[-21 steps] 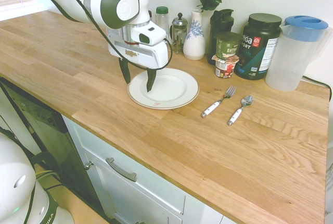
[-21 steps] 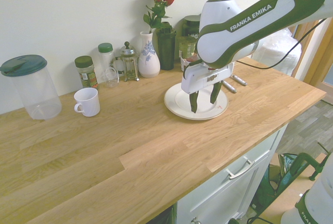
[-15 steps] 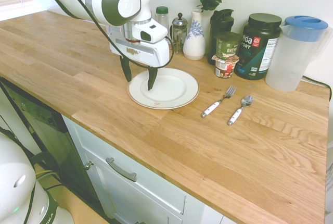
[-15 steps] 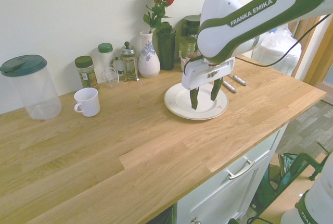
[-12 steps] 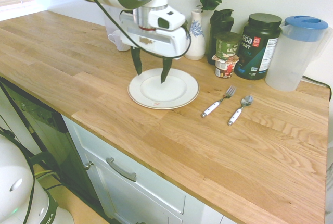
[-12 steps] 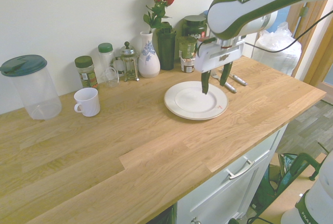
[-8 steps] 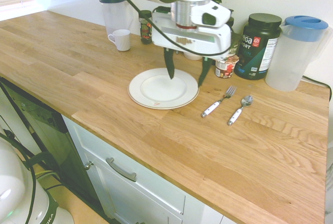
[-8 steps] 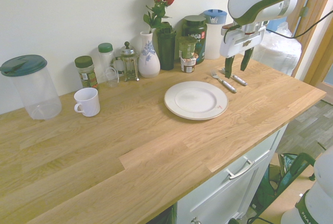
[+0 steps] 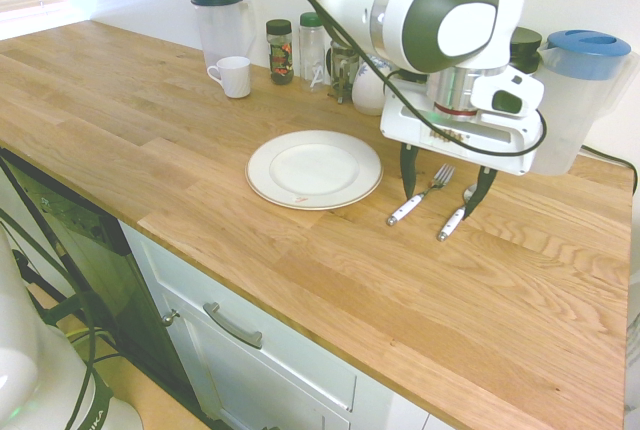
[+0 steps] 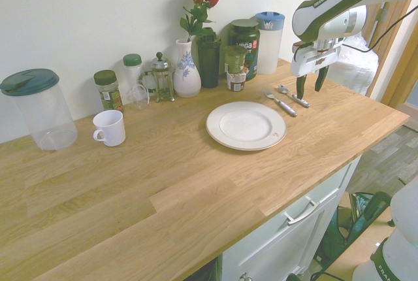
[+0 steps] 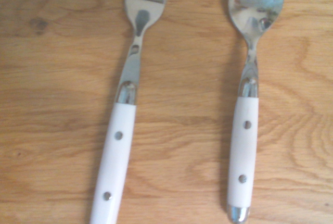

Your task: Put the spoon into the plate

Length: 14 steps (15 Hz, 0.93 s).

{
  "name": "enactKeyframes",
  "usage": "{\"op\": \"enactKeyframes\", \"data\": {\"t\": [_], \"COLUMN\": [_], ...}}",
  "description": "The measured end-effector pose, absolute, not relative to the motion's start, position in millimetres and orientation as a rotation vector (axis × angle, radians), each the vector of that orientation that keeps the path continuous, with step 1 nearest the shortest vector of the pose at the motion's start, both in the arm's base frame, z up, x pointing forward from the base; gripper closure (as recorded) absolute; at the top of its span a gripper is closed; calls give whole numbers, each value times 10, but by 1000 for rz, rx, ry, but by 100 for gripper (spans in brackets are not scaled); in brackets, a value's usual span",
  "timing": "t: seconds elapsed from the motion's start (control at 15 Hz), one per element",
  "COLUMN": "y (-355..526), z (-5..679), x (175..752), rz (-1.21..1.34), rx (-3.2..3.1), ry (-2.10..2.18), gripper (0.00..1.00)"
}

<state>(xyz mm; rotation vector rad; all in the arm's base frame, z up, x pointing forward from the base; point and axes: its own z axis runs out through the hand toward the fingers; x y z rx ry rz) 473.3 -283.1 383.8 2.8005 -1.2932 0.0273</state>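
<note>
The spoon (image 9: 452, 222) lies flat on the wooden counter to the right of the plate (image 9: 262, 182), its shiny bowl pointing toward the wall. Close up, the spoon (image 11: 244, 130) shows its white riveted handle, parallel to the fork (image 11: 125, 130). My gripper (image 9: 440, 200) hangs open a little above the fork (image 9: 415, 200) and the spoon, holding nothing. From the opposite side, the gripper (image 10: 309, 91) hovers over the spoon (image 10: 292, 96), with the white plate (image 10: 215, 131) bare to its left.
Behind the cutlery stand a blue-lidded pitcher (image 9: 575, 100) and a dark supplement tub (image 10: 243, 46). Along the wall are a vase with roses (image 10: 187, 72), small jars, a white mug (image 9: 235, 76) and a second pitcher (image 9: 218, 20). The counter's front edge (image 9: 300, 290) runs near the plate.
The arm has swung from above the plate across to above the fork and spoon. Its fingers stayed open and empty. Spoon, fork and plate have not moved.
</note>
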Motion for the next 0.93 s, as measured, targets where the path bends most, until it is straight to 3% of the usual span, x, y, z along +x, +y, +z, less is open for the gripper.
{"op": "enactKeyframes", "data": {"t": [0.13,0.2,0.93], "y": [-2899,-2912,-3013], "z": [3701,3653,3405], "x": [4796,4835,5067], "rz": [-1,-5,12], "rx": [2798,2799,2794], "ry": [-1289,-1298,-1346], "gripper": [0,100,100]}}
